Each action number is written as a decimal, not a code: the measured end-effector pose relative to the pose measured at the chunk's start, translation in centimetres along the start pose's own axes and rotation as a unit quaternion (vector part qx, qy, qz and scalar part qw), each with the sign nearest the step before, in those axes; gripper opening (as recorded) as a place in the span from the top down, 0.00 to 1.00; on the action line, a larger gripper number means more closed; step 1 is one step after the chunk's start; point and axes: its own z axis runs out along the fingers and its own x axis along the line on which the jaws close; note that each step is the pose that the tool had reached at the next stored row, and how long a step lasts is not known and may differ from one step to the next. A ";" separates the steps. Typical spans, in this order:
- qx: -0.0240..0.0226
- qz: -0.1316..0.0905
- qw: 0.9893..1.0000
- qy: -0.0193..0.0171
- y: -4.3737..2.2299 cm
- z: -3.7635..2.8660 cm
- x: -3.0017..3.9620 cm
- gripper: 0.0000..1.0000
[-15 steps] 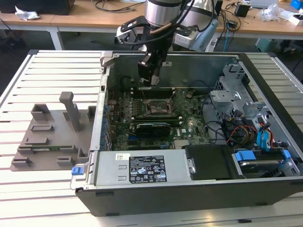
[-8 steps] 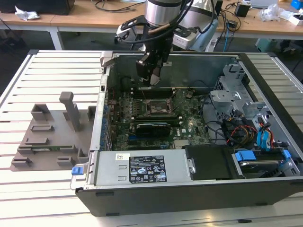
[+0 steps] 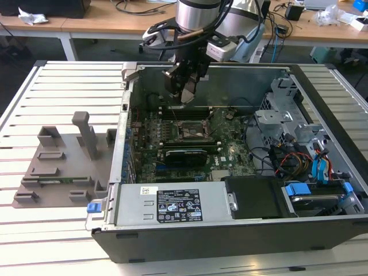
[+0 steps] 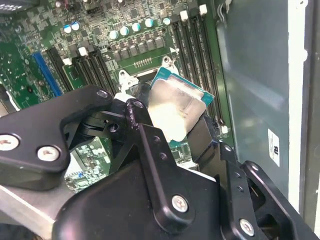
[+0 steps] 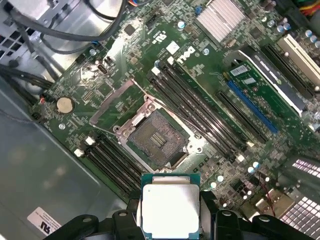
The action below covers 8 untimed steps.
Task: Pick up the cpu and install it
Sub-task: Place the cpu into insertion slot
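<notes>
Jaws grip the cpu [image 5: 170,210], arm [image 3: 198,14] upright above socket [image 5: 157,140].

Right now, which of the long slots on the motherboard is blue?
The expansion slot alongside the installed card; the memory slots flanking the CPU socket are all black.

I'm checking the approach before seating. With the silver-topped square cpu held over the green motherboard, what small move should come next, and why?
Probably a short sideways shift to centre the cpu over the open square metal socket frame, before any lowering. In the first wrist view the gripper is shut on the chip, which hangs in the air and appears offset from the socket.
</notes>
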 end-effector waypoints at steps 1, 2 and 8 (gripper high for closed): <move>0.000 0.009 1.000 0.001 0.00 0.00 0.00 0.45; 0.000 0.018 1.000 0.001 0.00 0.00 0.00 0.45; 0.001 0.066 0.998 0.004 0.00 0.00 0.00 0.45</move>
